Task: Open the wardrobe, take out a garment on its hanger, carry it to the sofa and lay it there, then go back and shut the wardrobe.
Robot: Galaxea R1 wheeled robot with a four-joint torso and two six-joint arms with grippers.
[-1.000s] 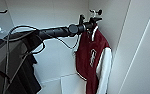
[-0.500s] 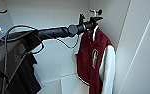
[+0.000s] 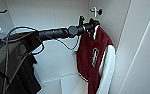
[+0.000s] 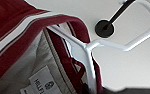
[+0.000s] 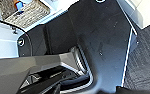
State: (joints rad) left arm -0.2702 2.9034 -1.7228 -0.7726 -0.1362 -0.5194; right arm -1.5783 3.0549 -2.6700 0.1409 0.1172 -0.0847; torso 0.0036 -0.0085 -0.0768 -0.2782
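Note:
The wardrobe (image 3: 48, 20) stands open, showing its white inside. The maroon garment (image 3: 93, 57) with white sleeves hangs at the right of it on the whitish hanger (image 3: 94, 10), whose hook rests over a black peg (image 3: 99, 11). My left arm reaches in from the left, and my left gripper (image 3: 91, 25) is at the jacket's collar, right below the hook. In the left wrist view the hanger (image 4: 91, 47) is very close. Its neck runs down beside the garment's striped collar (image 4: 21, 27), and its hook loops over the peg (image 4: 104, 28).
A black garment (image 3: 28, 75) hangs low at the left, under my arm. The white wardrobe door (image 3: 141, 50) stands close on the right. The right wrist view shows a wicker basket (image 5: 26, 12) and dark carpet (image 5: 146, 57).

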